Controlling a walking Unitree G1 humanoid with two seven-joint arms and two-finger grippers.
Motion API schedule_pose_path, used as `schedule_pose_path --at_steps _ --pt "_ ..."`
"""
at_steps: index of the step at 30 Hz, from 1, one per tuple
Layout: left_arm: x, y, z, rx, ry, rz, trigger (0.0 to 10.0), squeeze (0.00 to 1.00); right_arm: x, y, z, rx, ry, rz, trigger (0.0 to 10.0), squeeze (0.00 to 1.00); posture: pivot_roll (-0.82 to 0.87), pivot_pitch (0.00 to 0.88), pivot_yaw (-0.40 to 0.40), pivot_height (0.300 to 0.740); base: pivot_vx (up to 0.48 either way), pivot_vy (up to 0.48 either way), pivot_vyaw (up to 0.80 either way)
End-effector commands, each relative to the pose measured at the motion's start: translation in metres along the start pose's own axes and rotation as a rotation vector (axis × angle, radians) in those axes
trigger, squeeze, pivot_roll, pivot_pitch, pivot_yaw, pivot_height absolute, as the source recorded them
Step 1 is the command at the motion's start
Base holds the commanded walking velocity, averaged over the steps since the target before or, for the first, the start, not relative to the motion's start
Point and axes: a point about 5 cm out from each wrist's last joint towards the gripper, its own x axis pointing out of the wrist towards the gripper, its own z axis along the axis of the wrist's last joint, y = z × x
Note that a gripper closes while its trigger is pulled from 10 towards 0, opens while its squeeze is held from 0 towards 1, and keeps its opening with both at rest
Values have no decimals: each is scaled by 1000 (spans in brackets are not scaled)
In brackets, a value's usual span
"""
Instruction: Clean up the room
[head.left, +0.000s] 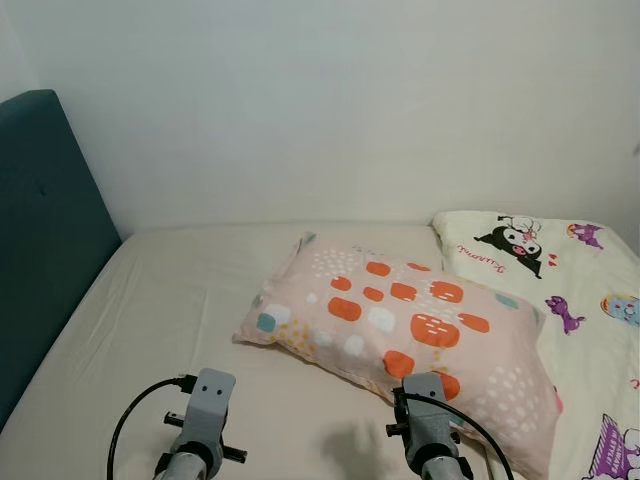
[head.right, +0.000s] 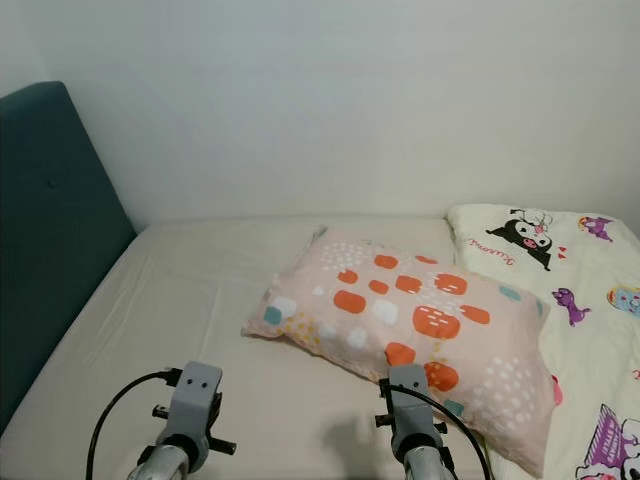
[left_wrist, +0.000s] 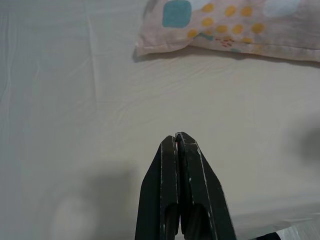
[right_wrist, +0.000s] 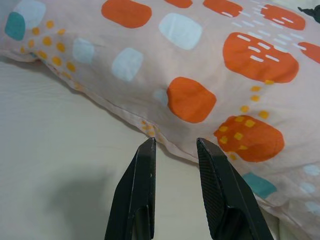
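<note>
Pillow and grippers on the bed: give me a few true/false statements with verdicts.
1. The pink pillow lies on the bed sheet. True.
2. The right gripper is shut on the pillow's edge. False: its fingers are open, just short of the pillow's seam, holding nothing.
3. The left gripper has its fingers closed together over bare sheet. True.
4. The pillow leans upright against the teal headboard. False: it lies flat, apart from the headboard, near the cartoon-print blanket.
5. The cartoon-print blanket lies on the robot's left. False: it is on the right.
</note>
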Motion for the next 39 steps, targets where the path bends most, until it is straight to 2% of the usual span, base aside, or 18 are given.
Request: schedule_pose_path --at_steps 1,20,24,33,39 --pt "-1 1 -4 15 19 -4 10000 0 -3 2 -6 15 25 4 10000 0 28 113 -8 740 0 -412 0" --pt "-1 1 -3 17 19 -1 10000 0 -2 1 -5 18 23 0 10000 0 26 114 -9 740 0 -476 0" --pt "0 1 -5 5 43 -11 10000 0 -2 1 -5 19 23 0 10000 0 27 113 -9 740 0 0 0" --pt "1 2 -4 12 49 -6 10000 0 -1 1 -4 20 23 -1 10000 0 27 114 -9 740 0 465 0" --pt "1 1 -3 17 33 -1 10000 0 -1 1 -4 21 23 -2 10000 0 27 114 -9 740 0 0 0"
